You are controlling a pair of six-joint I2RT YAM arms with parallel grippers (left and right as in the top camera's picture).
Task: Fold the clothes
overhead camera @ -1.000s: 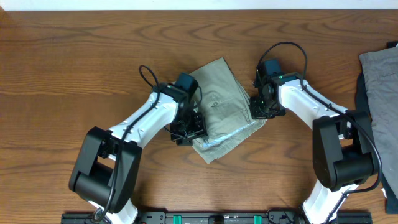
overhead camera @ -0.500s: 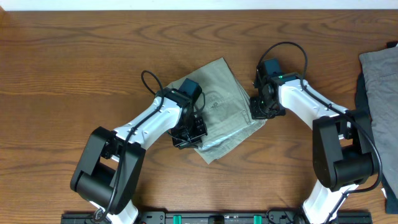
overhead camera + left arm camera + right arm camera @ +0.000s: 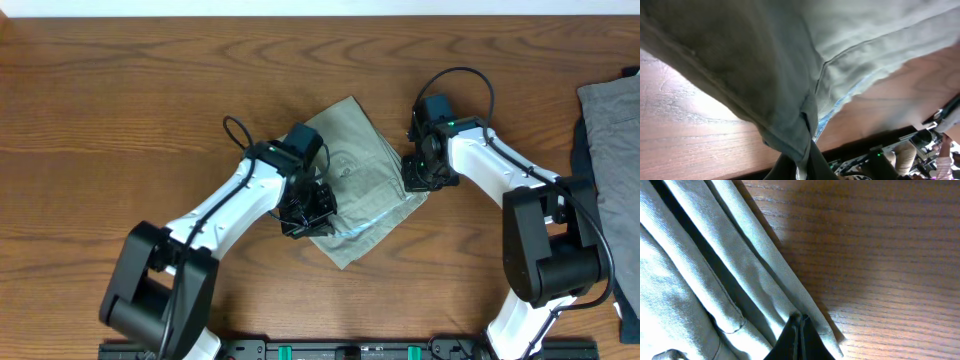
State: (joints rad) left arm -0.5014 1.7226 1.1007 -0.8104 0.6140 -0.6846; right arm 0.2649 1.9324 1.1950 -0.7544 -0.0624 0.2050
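Inside left gripper (image 3: 804,152), shorts (image 3: 790,60) edge

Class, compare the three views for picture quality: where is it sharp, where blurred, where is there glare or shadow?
Overhead: evenly lit and sharp, only soft shadows beside the shorts. Left wrist: cloth too close, blurred, white glare on the table. Right wrist: weave crisp, bright sheen on the wood at right.
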